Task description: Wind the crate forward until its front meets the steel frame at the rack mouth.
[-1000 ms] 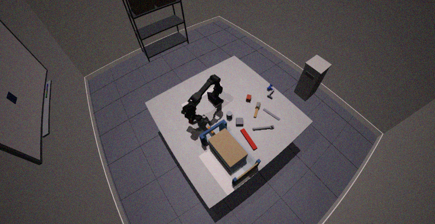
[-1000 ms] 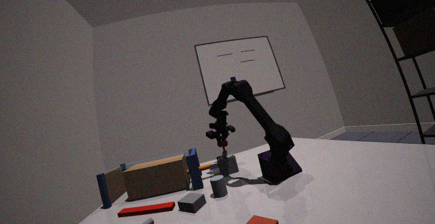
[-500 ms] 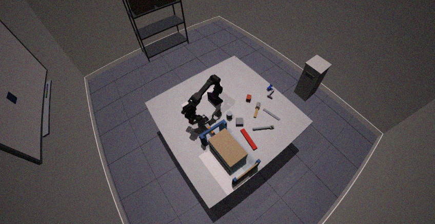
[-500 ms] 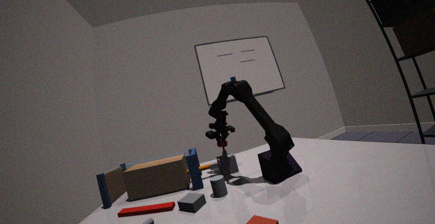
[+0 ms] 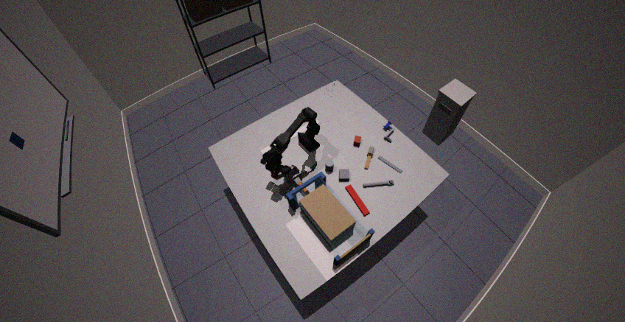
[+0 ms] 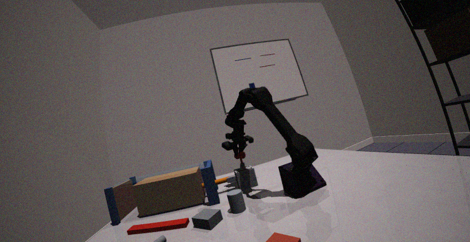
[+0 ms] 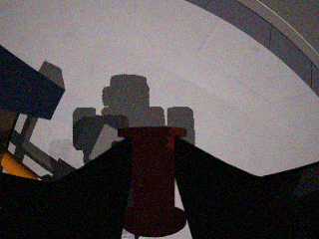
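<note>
Gripper: black parallel-jaw one, pinched shut around the red spool-shaped winch knob, pointing pretty much straight down.
Winch: grey boxy thing right under the gripper, just outside the crate end of the rack. Can't tell how deep the key sits.
Strap side: an orange bar runs between the winch and the crate end.
Crate: big tan-topped box, sitting flat in the rack, left of the winch in the exterior view. Front is close to the blue frame; can't tell if they touch.
Far end of rack: brown panel between blue posts, at the left in the exterior view.
Near side of the bench: grey cylinder, then a grey block, with a long red bar left of it.
Further out: orange-red block, nearest the exterior camera.
</note>
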`<state>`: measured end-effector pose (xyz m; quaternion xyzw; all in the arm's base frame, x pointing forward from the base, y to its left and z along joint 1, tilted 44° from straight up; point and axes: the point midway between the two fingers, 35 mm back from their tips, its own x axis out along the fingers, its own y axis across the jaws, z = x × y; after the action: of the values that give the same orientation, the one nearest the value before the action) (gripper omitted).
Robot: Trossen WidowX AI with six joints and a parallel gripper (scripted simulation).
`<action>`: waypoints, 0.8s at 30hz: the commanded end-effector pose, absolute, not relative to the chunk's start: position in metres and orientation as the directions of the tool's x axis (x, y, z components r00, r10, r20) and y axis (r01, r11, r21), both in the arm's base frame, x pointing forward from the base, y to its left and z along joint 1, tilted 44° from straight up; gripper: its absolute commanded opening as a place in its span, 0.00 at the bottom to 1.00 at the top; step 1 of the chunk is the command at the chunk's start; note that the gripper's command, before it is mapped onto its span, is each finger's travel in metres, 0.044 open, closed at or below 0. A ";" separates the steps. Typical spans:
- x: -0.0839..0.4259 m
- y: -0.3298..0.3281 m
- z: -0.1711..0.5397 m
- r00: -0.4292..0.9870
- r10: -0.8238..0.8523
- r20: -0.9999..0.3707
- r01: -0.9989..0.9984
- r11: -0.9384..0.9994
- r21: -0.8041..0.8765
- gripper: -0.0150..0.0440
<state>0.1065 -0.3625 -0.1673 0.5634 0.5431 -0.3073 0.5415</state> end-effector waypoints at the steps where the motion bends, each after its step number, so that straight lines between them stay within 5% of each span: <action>1: 0.140 -0.354 -0.172 0.257 0.301 -0.918 0.921 0.212 0.327 0.25; 24: 0.142 -0.354 -0.172 0.257 0.301 -0.918 0.921 0.212 0.327 0.25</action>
<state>0.1095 -0.3633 -0.1674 0.5626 0.5434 -0.3080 0.5416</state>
